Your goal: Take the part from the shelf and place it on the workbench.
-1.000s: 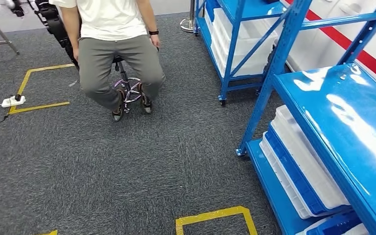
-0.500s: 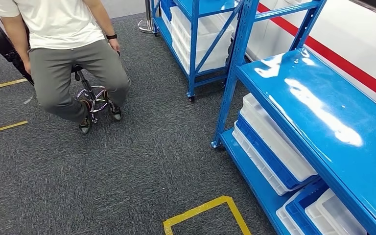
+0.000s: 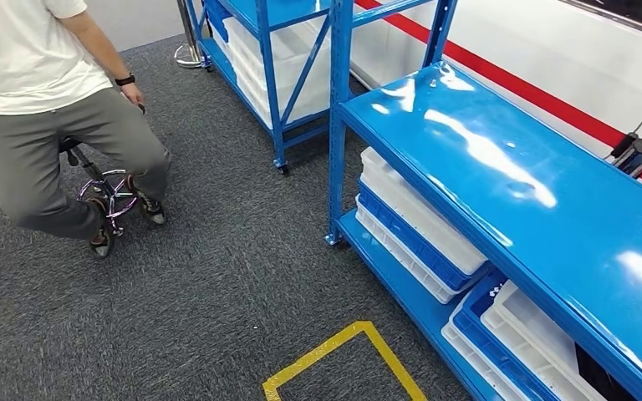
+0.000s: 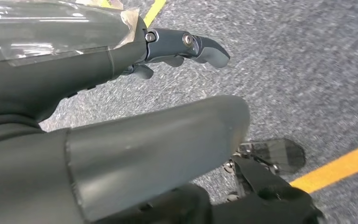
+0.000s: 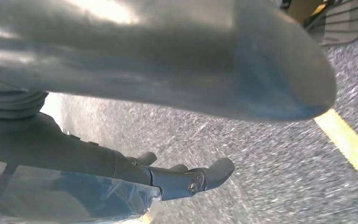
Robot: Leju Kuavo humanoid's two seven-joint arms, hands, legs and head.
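We see a blue shelf (image 3: 501,180) on the right of the head view, its glossy top bare and shining. Under that top, white and blue bins (image 3: 414,230) are stacked on the lower level, with more bins (image 3: 518,334) nearer us. A second blue rack (image 3: 276,58) stands farther back, also loaded with white bins. We can't pick out the part on either shelf; it may be in a bin, too hidden to tell.

A person (image 3: 42,109) in a white shirt and grey trousers sits on a wheeled stool (image 3: 109,196) at left, well apart from the shelf. Yellow floor tape (image 3: 343,363) marks a corner on the grey carpet just beside the shelf base.

Left hand (image 4: 135,121) hangs over carpet, fingers (image 4: 191,46) spread apart, holding nothing. Right hand (image 5: 168,121) likewise: fingers (image 5: 200,177) extended and separated, nothing in its hold, carpet and a yellow line below.
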